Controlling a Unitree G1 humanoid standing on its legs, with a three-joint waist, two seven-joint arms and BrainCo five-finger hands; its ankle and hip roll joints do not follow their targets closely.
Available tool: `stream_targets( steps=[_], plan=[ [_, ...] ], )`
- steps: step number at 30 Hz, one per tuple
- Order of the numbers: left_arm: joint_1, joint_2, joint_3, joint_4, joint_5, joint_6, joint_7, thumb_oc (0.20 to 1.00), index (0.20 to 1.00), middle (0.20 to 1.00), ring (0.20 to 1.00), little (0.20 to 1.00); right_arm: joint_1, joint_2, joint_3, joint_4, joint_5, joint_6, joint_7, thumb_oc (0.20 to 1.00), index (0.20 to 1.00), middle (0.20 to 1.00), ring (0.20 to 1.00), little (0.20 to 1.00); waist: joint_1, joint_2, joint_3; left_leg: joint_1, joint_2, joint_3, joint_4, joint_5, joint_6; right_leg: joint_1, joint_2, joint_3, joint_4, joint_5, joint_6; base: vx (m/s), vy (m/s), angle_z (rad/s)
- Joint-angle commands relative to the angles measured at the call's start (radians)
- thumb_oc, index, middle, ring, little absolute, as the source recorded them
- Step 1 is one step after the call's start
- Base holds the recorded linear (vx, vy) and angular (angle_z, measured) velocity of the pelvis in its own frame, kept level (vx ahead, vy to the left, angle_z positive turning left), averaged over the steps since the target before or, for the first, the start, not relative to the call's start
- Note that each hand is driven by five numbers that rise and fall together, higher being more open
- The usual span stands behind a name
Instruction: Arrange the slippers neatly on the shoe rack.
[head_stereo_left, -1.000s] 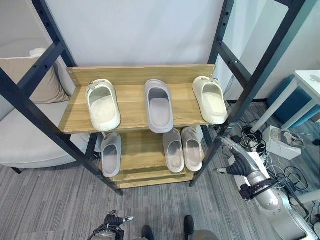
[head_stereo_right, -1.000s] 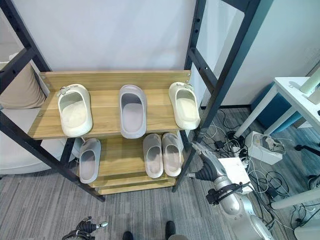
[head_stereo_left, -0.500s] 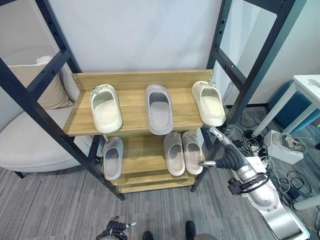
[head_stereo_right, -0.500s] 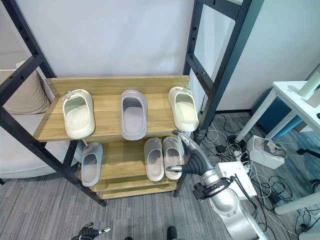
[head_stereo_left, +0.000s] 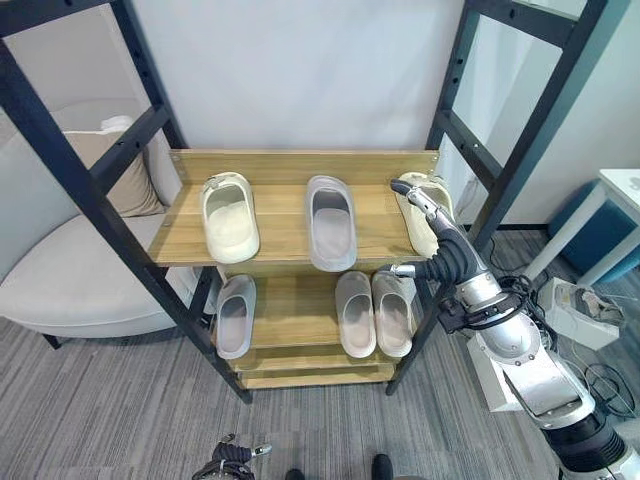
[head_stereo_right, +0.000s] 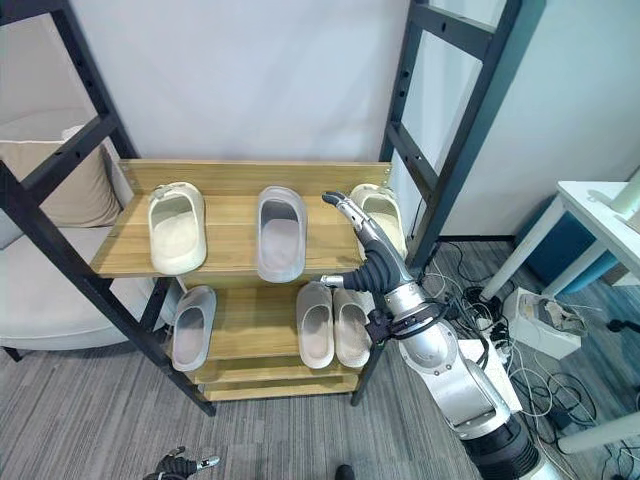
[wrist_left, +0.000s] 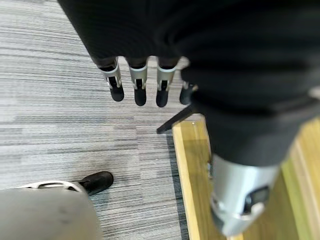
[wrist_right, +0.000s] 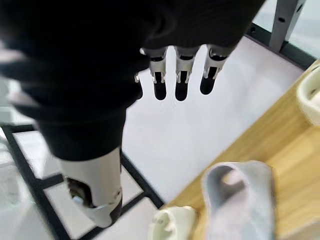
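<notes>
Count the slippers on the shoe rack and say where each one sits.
6. Upper shelf: cream slipper at left, grey slipper in the middle, cream slipper at right, partly behind the right robot hand. Lower shelf: single grey slipper at left, grey pair at right.

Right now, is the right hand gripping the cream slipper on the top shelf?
No: the right hand hovers open above the cream slipper, holding nothing.

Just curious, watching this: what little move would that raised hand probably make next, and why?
Probably lower onto the cream slipper at the top shelf's right end and close on it. The right hand hangs open just above it, holding nothing, and its match, the other cream slipper, sits at the far left, a grey slipper between.
</notes>
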Motion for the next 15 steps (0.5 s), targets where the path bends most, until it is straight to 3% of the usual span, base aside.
stream_targets(
  steps=[1, 15],
  plan=[
    [-0.052, 0.028, -0.024, -0.015, -0.015, -0.008, 0.016, 1.0, 1.0, 1.0, 1.0, 1.0, -0.093, -0.008, -0.014, 0.009, -0.064, 0.015, -0.043, 1.0, 1.0, 1.0, 1.0, 1.0, 0.03, 0.027, 0.034, 0.036, 0.002, -0.007, 0.001, -0.049, -0.021, 0.08, 0.027, -0.03, 0.038, -0.13, 0.037, 0.02, 0.0, 0.08],
    [-0.021, 0.06, -0.011, -0.009, -0.058, -0.005, 0.01, 1.0, 1.0, 1.0, 1.0, 1.0, -0.343, -0.026, 0.012, 0.241, -0.084, 0.086, -0.117, 1.0, 1.0, 1.0, 1.0, 1.0, 0.09, 0.024, 0.047, 0.007, -0.006, -0.042, 0.001, -0.042, -0.026, 0.085, 0.023, -0.072, 0.01, -0.132, 0.034, 0.02, -0.001, 0.1]
  ],
)
